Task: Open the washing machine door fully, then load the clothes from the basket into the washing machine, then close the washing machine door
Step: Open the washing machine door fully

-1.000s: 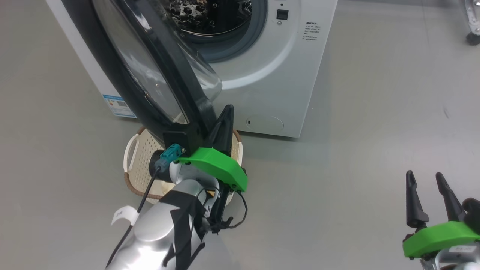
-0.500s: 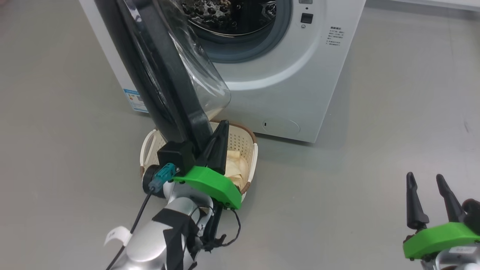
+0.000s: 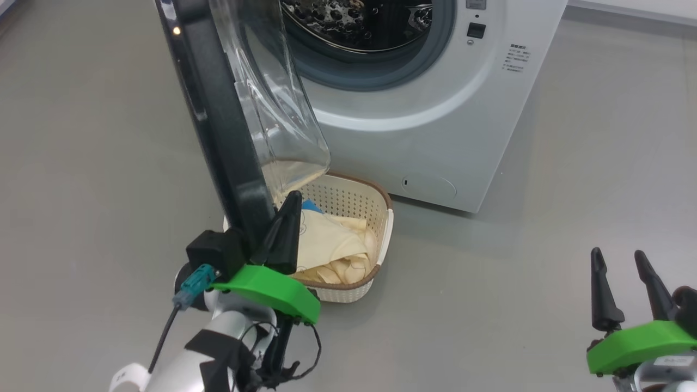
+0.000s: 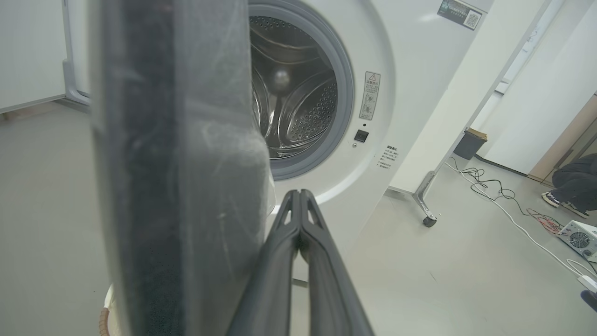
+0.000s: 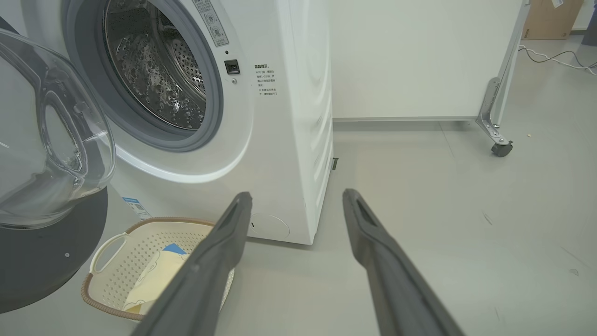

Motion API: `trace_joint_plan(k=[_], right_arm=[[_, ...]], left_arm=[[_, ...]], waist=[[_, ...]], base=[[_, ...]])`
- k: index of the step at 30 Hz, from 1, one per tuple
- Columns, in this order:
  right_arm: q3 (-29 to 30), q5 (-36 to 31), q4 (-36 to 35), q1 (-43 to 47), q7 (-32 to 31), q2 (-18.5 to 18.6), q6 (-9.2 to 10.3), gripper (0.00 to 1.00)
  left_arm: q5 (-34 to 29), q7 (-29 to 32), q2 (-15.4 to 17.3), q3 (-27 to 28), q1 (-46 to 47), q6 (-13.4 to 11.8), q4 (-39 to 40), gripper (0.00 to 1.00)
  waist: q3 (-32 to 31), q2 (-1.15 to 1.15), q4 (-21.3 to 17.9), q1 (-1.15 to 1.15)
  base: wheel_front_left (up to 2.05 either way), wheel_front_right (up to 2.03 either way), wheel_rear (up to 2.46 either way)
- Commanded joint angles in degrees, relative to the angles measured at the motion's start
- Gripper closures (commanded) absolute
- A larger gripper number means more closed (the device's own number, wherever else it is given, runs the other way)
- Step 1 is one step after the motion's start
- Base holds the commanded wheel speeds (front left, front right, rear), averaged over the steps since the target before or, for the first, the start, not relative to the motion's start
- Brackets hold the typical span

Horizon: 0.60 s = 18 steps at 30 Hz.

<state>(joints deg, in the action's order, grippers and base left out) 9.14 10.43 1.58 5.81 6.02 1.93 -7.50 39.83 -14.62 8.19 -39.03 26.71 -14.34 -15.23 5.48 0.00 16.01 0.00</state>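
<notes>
The white washing machine (image 3: pixel 435 136) stands with its steel drum (image 4: pixel 298 112) showing. The washing machine door (image 3: pixel 218 120) is swung out and seen edge-on, its glass bowl (image 3: pixel 277 109) bulging toward the machine. My left gripper (image 3: pixel 292 202) is shut, empty, and lies against the inner side of the door's lower black rim (image 4: pixel 177 186). Below the door stands the basket (image 3: pixel 375 201), with the cream clothes (image 3: pixel 326 245) and a blue patch inside. My right gripper (image 3: pixel 618 256) hangs open at the lower right, well away from the basket (image 5: pixel 140 249) and the clothes (image 5: pixel 154 280).
Grey floor lies all round. A white panel on a caster (image 5: pixel 501 149) stands right of the machine. Cables (image 4: pixel 494 191), a small grey box (image 4: pixel 578 238), a dark bin (image 4: pixel 468 142) and a person's dark-clad legs (image 4: pixel 573 182) are farther right.
The door has swung wider from the machine, with my shut left gripper moving along at its lower rim. The basket and clothes are now uncovered. The head camera has shifted; the right gripper has moved along with it.
</notes>
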Motion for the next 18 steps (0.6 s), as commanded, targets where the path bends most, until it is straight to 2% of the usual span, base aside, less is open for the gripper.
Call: trace_joint_plan(k=[1, 3, 18], right_arm=[[-0.95, -0.34, -2.27, -0.71, -0.29, 0.95, 0.01, 0.0], [-1.1, 1.67, -2.3, -0.66, -0.8, 0.95, 0.01, 0.0], [-1.55, 1.43, -4.02, -0.34, -1.86, 0.95, 0.01, 0.0]], left_arm=[[-0.51, -0.38, 2.59, 3.96, 1.45, -6.66, 1.8, 1.0], [-0.35, -0.38, 3.35, 4.95, 0.56, -7.28, 3.01, 1.0], [-0.44, -0.38, 9.52, 14.29, -4.96, -12.55, 8.22, 1.0]], waist=[[0.08, 0.0, 0.51, 0.0], [0.1, 0.0, 1.12, 0.0], [0.32, 0.0, 2.68, 0.0]], base=[[0.0, 0.0, 0.0], [0.0, 0.0, 0.0], [0.0, 0.0, 0.0]])
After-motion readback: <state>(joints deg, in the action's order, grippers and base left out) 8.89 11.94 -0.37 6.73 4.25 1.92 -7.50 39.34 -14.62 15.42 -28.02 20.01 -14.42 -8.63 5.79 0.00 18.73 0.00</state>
